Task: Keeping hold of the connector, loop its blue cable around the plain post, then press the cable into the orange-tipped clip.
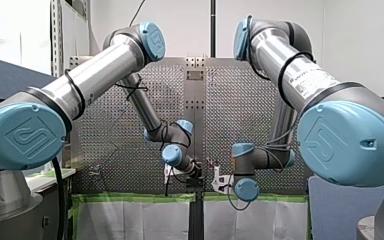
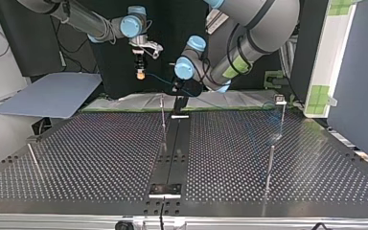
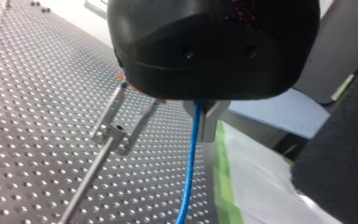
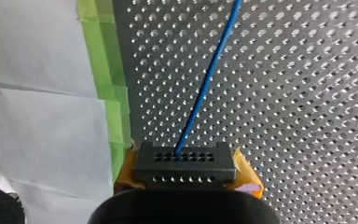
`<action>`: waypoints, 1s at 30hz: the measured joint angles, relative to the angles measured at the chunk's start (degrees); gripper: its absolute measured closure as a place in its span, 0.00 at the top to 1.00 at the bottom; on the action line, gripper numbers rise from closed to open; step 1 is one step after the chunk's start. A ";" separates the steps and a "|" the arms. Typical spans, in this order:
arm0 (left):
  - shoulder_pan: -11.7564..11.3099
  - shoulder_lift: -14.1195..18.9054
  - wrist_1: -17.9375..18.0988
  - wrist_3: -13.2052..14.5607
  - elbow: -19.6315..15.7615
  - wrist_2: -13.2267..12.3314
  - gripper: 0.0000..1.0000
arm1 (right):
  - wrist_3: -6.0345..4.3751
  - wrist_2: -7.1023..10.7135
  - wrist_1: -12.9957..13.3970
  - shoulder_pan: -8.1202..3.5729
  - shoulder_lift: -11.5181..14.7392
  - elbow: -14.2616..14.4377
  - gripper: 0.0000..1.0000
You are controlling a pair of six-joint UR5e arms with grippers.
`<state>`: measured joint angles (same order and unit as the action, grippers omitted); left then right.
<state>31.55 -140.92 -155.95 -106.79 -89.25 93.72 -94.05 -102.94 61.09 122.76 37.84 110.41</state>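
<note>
I record my right gripper [image 4: 186,181] clamped on the connector [image 4: 185,161] above the taped edge of the table [image 4: 284,93], which fixes that end as required, while my left gripper [image 3: 200,116] is closed on the cable [image 3: 189,168] further along, evidently to steer it during looping.

No word or number can be read for certain. In the front view, the big blue joint cap [image 1: 22,134] of my left arm bears an embossed emblem of angular, interlocked strokes, and the matching cap [image 1: 347,142] of my right arm bears a like one. A dark printed line [image 1: 307,84] runs along my right arm's silver tube, too small to read.
</note>
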 joint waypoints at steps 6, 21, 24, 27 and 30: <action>0.34 -0.04 3.12 -2.87 0.73 -0.76 0.00 | 0.33 0.19 -1.33 -0.67 -0.23 -1.91 0.00; 0.62 -4.29 0.72 -2.55 8.07 0.99 0.00 | 1.72 0.25 -4.64 -2.87 -0.26 -4.35 0.00; 0.60 -4.37 0.50 -2.70 9.10 1.07 0.00 | 1.78 0.31 -4.72 -3.19 -0.26 -4.50 0.00; 0.52 -4.37 0.47 -2.85 9.44 1.10 0.00 | 1.82 0.34 -4.78 -3.41 -0.26 -4.66 0.00; 0.36 -4.38 0.46 -3.00 9.52 1.12 0.00 | 1.83 0.41 -4.82 -3.63 -0.26 -4.76 0.00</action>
<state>31.91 -145.30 -155.49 -109.78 -79.73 94.84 -92.22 -102.54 56.28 119.13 37.58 105.65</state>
